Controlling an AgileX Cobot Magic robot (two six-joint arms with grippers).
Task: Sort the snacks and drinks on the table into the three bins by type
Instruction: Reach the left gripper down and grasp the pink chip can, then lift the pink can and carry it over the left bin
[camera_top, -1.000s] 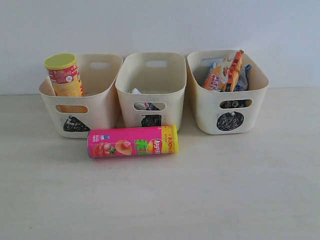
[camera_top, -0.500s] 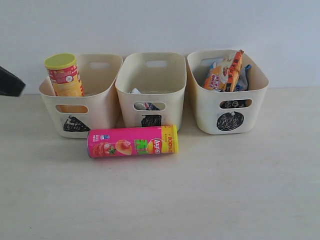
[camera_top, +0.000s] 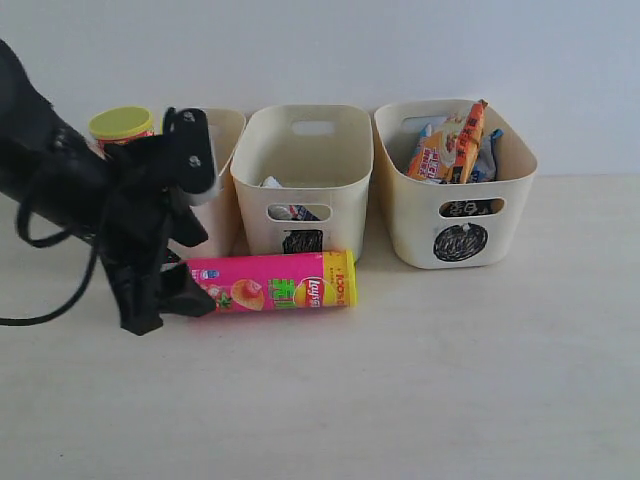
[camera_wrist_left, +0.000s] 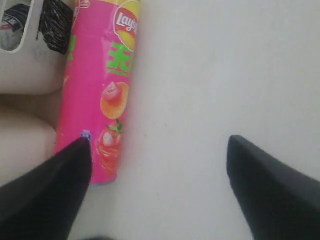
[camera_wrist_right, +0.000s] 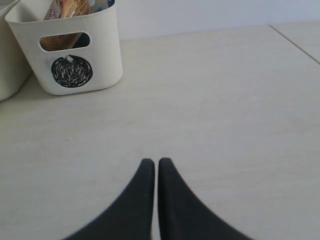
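Observation:
The pink chip tube (camera_top: 275, 283) lies on its side on the table in front of the left and middle bins. My left gripper (camera_top: 170, 305) is open at the tube's left end; in the left wrist view, the gripper (camera_wrist_left: 157, 142) has one finger over the end of the tube (camera_wrist_left: 100, 95) and bare table between the jaws. The yellow tube (camera_top: 120, 123) stands in the left bin (camera_top: 222, 190), mostly hidden by my arm. The middle bin (camera_top: 300, 160) shows a bit of white carton (camera_top: 272, 183). The orange bag (camera_top: 455, 140) and blue bag (camera_top: 488, 150) stand in the circle-marked bin (camera_top: 410, 220). My right gripper (camera_wrist_right: 152, 161) is shut and empty.
The left arm and its cable (camera_top: 50, 240) cover the left bin's front and its mark. The square mark (camera_top: 302, 241) sits on the middle bin. In the right wrist view the circle bin (camera_wrist_right: 100, 45) stands far ahead, with the table's edge (camera_wrist_right: 295, 42) off to the side.
The left arm has swept in from the left edge and dropped its open gripper to the left end of the pink tube. The tube and bins have not moved.

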